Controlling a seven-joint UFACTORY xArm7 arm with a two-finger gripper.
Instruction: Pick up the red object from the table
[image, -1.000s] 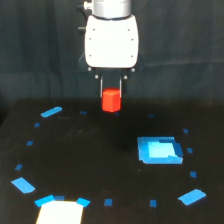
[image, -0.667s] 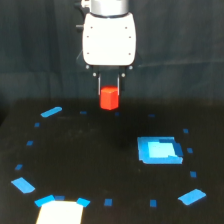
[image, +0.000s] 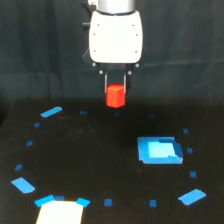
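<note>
The red object (image: 115, 96) is a small chunky red-orange block held between the two dark fingers of my gripper (image: 115, 91), under the white gripper body. The gripper is shut on it and holds it above the black table (image: 90, 150), near the table's far edge and about at the middle of the exterior view. The block's top shows between the fingers.
A larger flat blue square (image: 159, 150) lies on the table to the exterior view's right of the gripper. Small blue tape marks ring the table, among them one at the far left (image: 51, 111) and one at the front right (image: 192, 197). A pale rectangle (image: 60, 212) sits at the front left edge.
The gripper with the red block in it has risen a little higher above the table. Nothing else has moved.
</note>
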